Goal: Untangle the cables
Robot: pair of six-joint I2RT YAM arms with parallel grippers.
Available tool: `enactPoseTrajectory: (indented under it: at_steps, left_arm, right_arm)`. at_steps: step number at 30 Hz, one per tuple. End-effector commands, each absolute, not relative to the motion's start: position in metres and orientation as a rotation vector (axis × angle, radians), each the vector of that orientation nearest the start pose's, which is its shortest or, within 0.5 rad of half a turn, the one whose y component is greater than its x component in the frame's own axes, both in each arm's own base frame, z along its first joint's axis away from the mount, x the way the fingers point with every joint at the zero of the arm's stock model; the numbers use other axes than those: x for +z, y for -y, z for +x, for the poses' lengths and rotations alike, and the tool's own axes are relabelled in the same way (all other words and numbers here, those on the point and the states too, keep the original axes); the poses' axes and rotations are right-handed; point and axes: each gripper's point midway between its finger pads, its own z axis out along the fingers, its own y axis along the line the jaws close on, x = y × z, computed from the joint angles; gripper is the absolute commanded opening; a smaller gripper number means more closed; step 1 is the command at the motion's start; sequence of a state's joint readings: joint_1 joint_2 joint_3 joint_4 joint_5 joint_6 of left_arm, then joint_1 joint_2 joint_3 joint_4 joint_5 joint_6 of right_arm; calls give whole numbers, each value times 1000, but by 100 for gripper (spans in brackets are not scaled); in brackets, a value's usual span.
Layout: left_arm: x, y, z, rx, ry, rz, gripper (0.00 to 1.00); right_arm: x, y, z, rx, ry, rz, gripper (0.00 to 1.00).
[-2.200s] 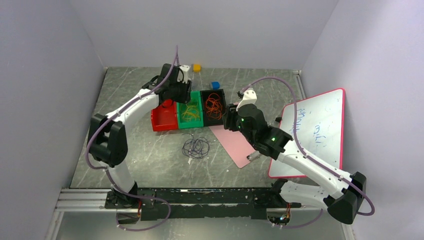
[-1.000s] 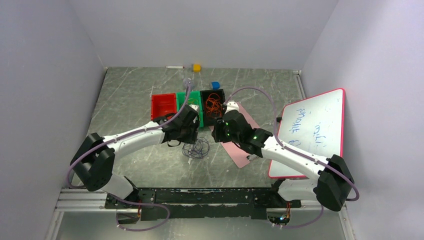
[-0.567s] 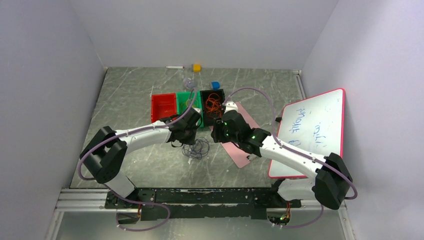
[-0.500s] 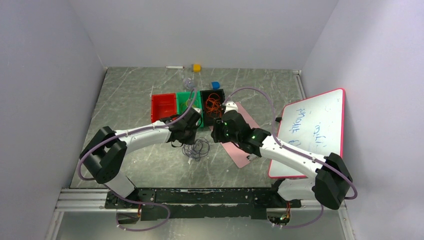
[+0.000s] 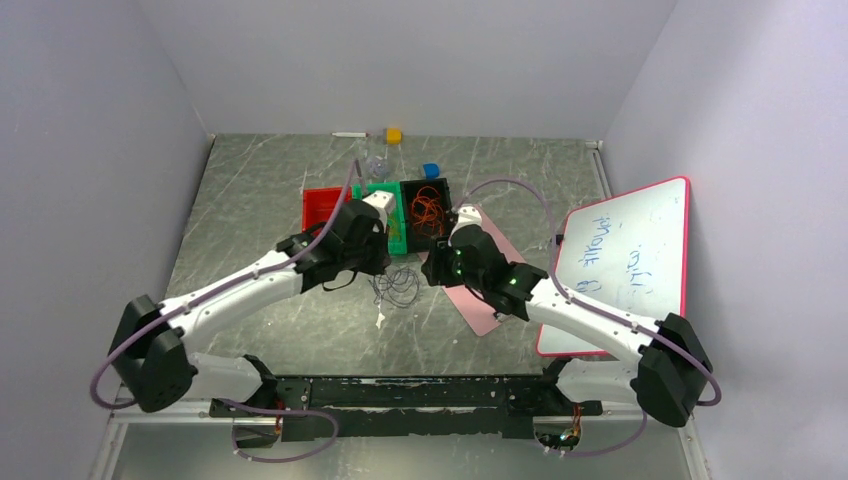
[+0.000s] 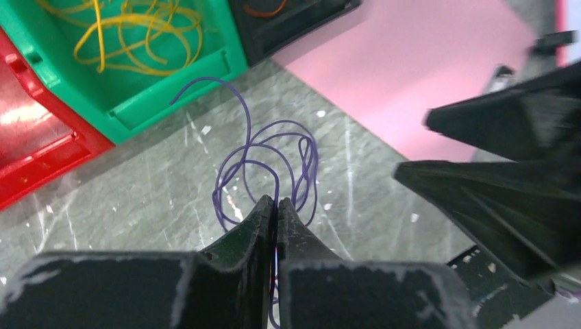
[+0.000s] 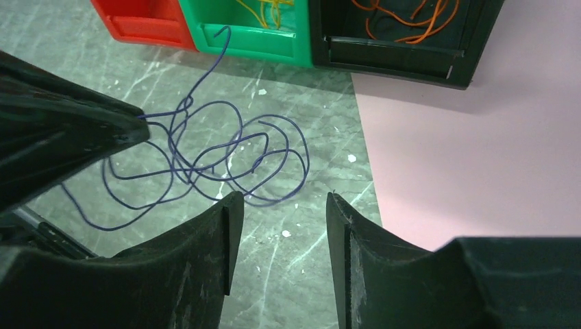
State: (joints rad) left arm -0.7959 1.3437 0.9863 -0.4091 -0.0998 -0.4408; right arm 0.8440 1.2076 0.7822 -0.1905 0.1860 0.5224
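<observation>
A tangle of dark purple-blue cables (image 5: 397, 286) lies on the grey table in front of the bins; it also shows in the left wrist view (image 6: 264, 161) and the right wrist view (image 7: 205, 154). My left gripper (image 6: 276, 203) is shut on a strand of the purple-blue cables and lifts it slightly. My right gripper (image 7: 282, 199) is open and empty, just right of the tangle, above the table. Yellow cables (image 6: 130, 31) lie in the green bin (image 5: 390, 228). Orange cables (image 5: 428, 210) lie in the black bin (image 5: 443, 190).
A red bin (image 5: 322, 205) stands left of the green one. A pink sheet (image 5: 478, 300) lies under my right arm. A whiteboard (image 5: 620, 260) leans at the right. A yellow block (image 5: 394, 134) and a blue block (image 5: 431, 170) sit farther back.
My left gripper came down from the bins to the purple-blue tangle, closed on a strand and pulled it up. My right gripper moved left toward the tangle.
</observation>
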Motion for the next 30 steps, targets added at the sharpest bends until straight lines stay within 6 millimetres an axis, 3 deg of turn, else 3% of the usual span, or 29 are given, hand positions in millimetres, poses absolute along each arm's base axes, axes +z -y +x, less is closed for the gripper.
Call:
enactPoseTrajectory:
  at_steps: [1,9,17,26,28,30]
  left_arm:
    - [178,280,244,-669,-2219,492,7]
    - [208,286,235,-767,-2108,558,7]
    - [218,290,233,-798,-2088,577,7]
    - [225,295,229,-846,-2068,598,7]
    - [224,296,227,-855,-2071,610,7]
    - [218,296,224,-861,-2086,617,7]
  right_arm:
    - [158,-272,246,707,-2119,-212,52]
    - [163,-284,239,856,-1998,-238,57]
    - [147,-280,243,801,-2000,-265,61]
    - [132,-295,247,819,-1999,-331,62]
    - [128,-297,251,809,-2001,-323,59]
    - [124,-299,254,806,-2002,-325,49]
